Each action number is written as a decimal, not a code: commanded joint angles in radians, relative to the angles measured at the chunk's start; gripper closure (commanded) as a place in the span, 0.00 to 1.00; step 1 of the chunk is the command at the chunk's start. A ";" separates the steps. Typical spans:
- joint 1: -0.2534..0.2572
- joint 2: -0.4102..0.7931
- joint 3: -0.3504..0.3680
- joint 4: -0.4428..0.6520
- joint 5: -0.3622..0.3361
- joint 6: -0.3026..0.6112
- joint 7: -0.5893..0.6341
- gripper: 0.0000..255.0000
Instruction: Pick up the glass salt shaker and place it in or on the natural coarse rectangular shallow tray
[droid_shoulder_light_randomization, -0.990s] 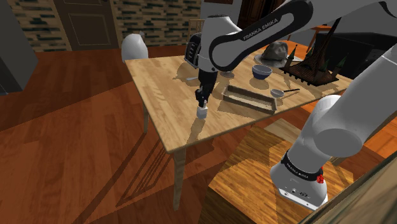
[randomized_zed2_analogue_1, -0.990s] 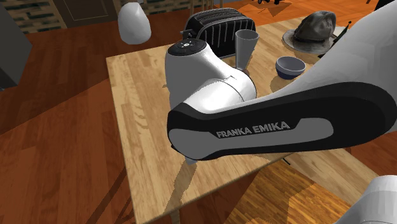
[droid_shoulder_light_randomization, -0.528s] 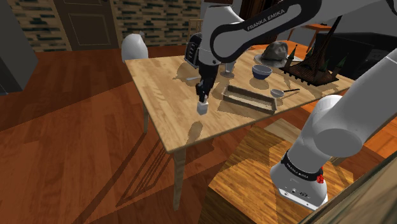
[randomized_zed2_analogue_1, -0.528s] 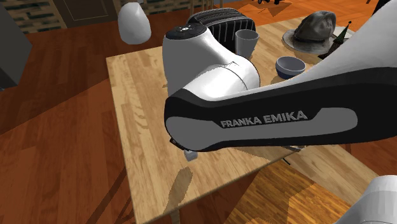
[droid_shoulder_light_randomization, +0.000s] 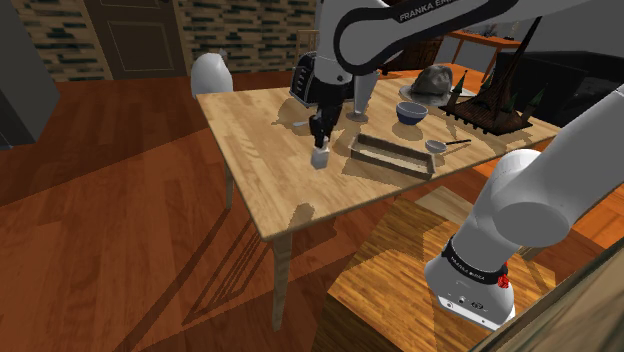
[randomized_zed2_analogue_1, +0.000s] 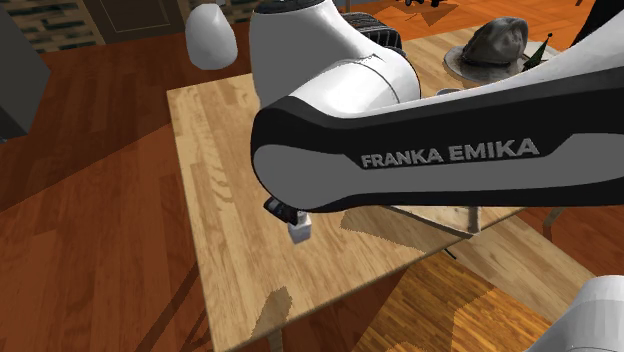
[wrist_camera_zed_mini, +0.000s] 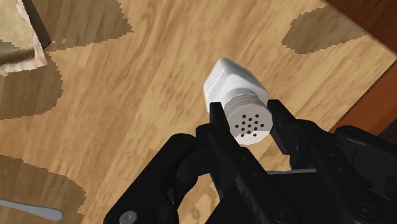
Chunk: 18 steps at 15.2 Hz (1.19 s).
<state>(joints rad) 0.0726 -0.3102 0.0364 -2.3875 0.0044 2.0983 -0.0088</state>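
Tool (wrist_camera_zed_mini: 247, 116) clamped on salt shaker (wrist_camera_zed_mini: 230, 81); my fingers pinch ribbed collar at perforated cap. Shaker drawn plain white, body squarish. Hangs clear of worktop (droid_shoulder_light_randomization: 255, 140), near short end of coarse tray (droid_shoulder_light_randomization: 390, 160), not yet over it.

Judgement:
- Small, light, rigid.
- Smooth walls likely slippery; breakable if dropped.
- Collar looks the best hold, since ridges give bite.
- Narrow pinch, so body may swing; carry slow.
- Release low inside tray.

Wooden table (droid_shoulder_light_randomization: 258, 135) with toaster (droid_shoulder_light_randomization: 301, 80), blue bowl (droid_shoulder_light_randomization: 411, 113), grey hat (droid_shoulder_light_randomization: 436, 80), perhaps a model ship (droid_shoulder_light_randomization: 492, 102)
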 joint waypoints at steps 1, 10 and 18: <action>0.000 -0.010 0.000 0.018 0.000 -0.028 0.000 1.00; 0.000 -0.038 -0.001 0.102 0.001 -0.140 -0.001 1.00; -0.078 -0.164 -0.132 0.032 -0.054 -0.194 -0.180 1.00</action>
<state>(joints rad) 0.0058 -0.4624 -0.0769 -2.3461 -0.0405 1.9062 -0.1626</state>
